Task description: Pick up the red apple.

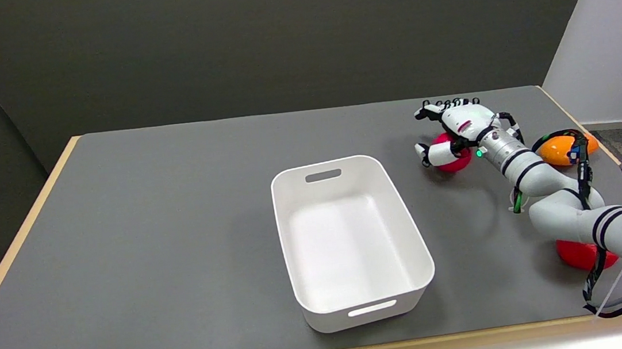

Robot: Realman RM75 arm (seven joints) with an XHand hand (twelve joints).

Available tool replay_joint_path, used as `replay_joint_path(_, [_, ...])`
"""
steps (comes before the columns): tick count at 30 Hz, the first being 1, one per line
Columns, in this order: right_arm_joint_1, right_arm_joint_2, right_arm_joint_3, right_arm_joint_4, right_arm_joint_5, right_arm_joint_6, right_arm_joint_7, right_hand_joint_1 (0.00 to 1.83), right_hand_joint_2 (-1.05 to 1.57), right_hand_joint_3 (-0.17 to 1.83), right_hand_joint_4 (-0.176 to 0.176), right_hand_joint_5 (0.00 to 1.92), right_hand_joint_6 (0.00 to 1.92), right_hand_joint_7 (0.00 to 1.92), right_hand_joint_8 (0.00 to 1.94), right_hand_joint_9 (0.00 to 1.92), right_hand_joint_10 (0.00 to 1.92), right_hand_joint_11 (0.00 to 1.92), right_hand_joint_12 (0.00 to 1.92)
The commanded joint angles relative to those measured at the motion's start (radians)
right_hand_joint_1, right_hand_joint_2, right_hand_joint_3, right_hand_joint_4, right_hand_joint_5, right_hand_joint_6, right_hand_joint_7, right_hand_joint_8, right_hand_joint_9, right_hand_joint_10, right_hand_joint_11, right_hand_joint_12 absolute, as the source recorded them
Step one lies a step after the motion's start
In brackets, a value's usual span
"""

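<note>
apple: the red apple point(456, 160) sits on the grey counter point(179, 240), far right side, well right of the white bin point(352, 239)

robot hand: the right robot hand point(459, 124) is directly over the apple, palm angled down, thumb point(437, 153) lying against the apple's left face

fingers: the rest reach past the top toward the far edge, looking spread and not wrapped yet, so I'd call it not holding anything

key relation: apple is basically under and between thumb and fingers, no sideways reach left, just a close and a lift imo

axis: apple's round, so no long axis to line up with

lookalikes: orange fruit point(560, 149) just right of the wrist, another red thing point(579, 255) half hidden under the forearm
</note>
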Motion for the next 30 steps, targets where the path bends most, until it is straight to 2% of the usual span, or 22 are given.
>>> replay_joint_path(1, [0.008,-0.014,-0.020,-0.022,-0.027,0.012,0.011,0.54,0.73,0.98,0.124,0.27,0.62,0.40,0.47,0.37,0.78,0.26,1.29])
replay_joint_path(6, [-0.007,-0.014,-0.014,-0.015,-0.027,0.014,0.011,0.59,0.75,0.94,0.123,0.29,0.66,0.42,0.47,0.38,0.81,0.27,1.32])
replay_joint_path(11, [-0.033,-0.005,0.007,0.015,-0.027,0.014,0.008,0.55,0.74,1.02,0.128,0.29,0.67,0.41,0.50,0.40,0.80,0.28,1.29])
replay_joint_path(22, [-0.187,0.063,0.226,0.226,-0.027,0.028,0.001,0.50,0.72,1.00,0.126,0.31,0.66,0.43,0.50,0.39,0.81,0.26,1.29])
replay_joint_path(30, [-0.191,0.061,0.236,0.232,-0.048,0.038,0.001,0.51,0.72,0.96,0.121,0.31,0.64,0.44,0.48,0.38,0.83,0.25,1.31])
